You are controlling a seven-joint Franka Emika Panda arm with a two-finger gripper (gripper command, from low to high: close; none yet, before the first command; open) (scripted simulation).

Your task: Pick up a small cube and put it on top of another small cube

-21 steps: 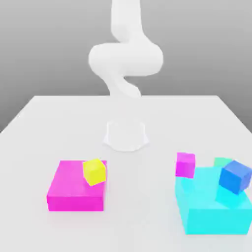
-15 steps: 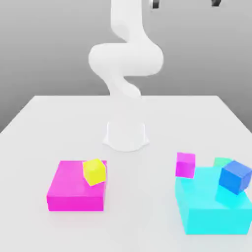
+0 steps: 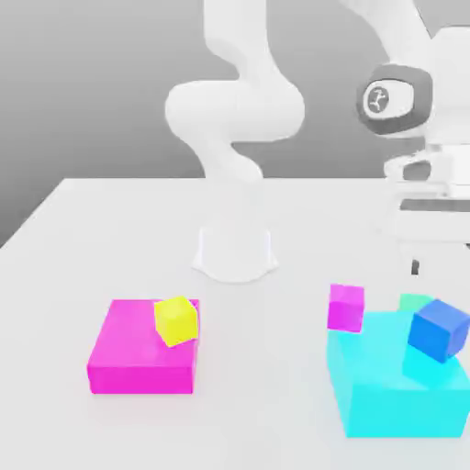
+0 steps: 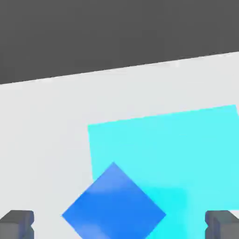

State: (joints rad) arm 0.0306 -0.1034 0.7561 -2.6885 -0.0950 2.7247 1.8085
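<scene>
Behind the cyan block [image 3: 395, 386], at the exterior view's right, I see the green cube [image 3: 415, 301] on the surface [image 3: 110, 239], half hidden. On the block's far-left corner sits the magenta cube [image 3: 346, 307]. My gripper [image 4: 119, 224] hangs above the blue cube [image 4: 114, 203], fingers [image 4: 17, 223] spread wide, holding nothing.

We see the green cube [image 3: 415, 301] hemmed in: the large cyan block [image 3: 395, 390] rises just in front of it, and the blue cube [image 3: 439, 330] perched on that block crowds its near side. The magenta cube [image 3: 346, 307] sits on the block's corner, top uncovered. The end effector [image 4: 119, 223] hangs wide open above the blue cube. The table [image 3: 275, 404] between the blocks lies free.
</scene>
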